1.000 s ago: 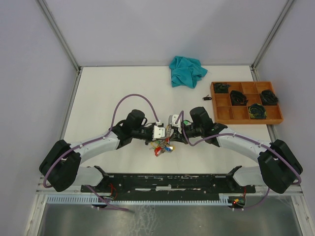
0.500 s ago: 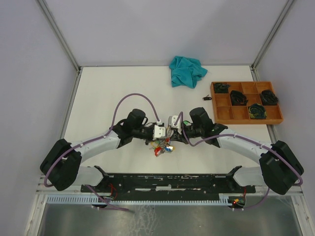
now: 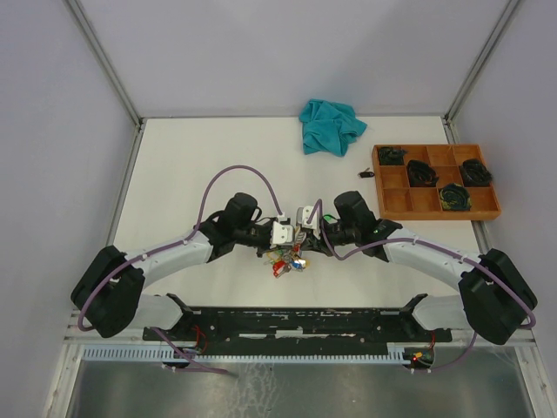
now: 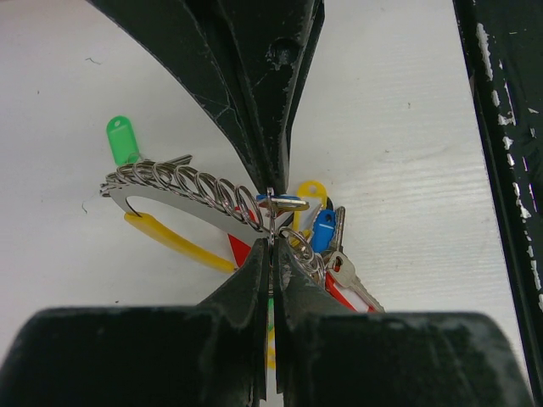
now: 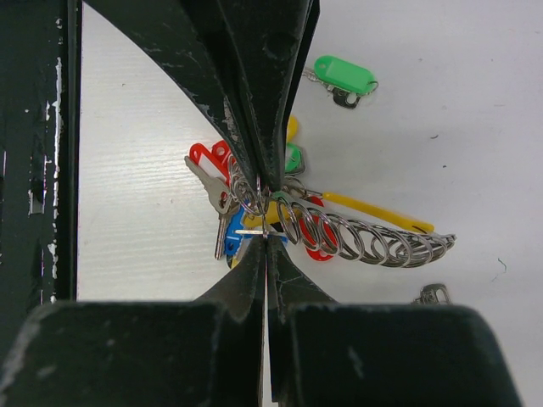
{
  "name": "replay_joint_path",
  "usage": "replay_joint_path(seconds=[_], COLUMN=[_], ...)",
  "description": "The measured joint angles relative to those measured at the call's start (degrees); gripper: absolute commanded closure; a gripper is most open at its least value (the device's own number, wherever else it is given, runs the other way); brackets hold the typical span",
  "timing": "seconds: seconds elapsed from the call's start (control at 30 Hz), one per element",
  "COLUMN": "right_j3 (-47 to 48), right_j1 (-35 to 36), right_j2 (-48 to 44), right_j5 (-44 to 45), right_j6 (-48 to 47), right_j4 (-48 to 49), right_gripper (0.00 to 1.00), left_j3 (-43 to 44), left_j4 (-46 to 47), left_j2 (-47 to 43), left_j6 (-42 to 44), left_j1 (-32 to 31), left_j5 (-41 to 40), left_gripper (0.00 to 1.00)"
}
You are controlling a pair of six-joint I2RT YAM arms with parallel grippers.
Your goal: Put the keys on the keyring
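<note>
2 arms (image 3: 174, 254) inward, tip-to-tip @ keyring (image 4: 161, 202)

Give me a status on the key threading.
Done: several keys, with red, blue and yellow tags, hang bunched on the keyring. In hand: left gripper and right gripper are both shut on the ring wire, tip to tip. Left: a green-tagged key lies loose on the table, apart from the ring.
</note>
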Motion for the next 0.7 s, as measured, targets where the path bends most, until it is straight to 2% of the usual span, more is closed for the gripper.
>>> replay_joint_path(seconds=[0.7], right_j3=[0.0], right_j1=[0.3], right_j2=[0.0], right_j5=[0.4], right_j6=[0.9], right_j4=[0.1], right_gripper=[0.99], left_j3=[0.6], left_j4=[-0.8], left_j2=[0.5], left_j6=[0.0], left_j1=[0.0], left_j5=[0.1], left_gripper=[0.97])
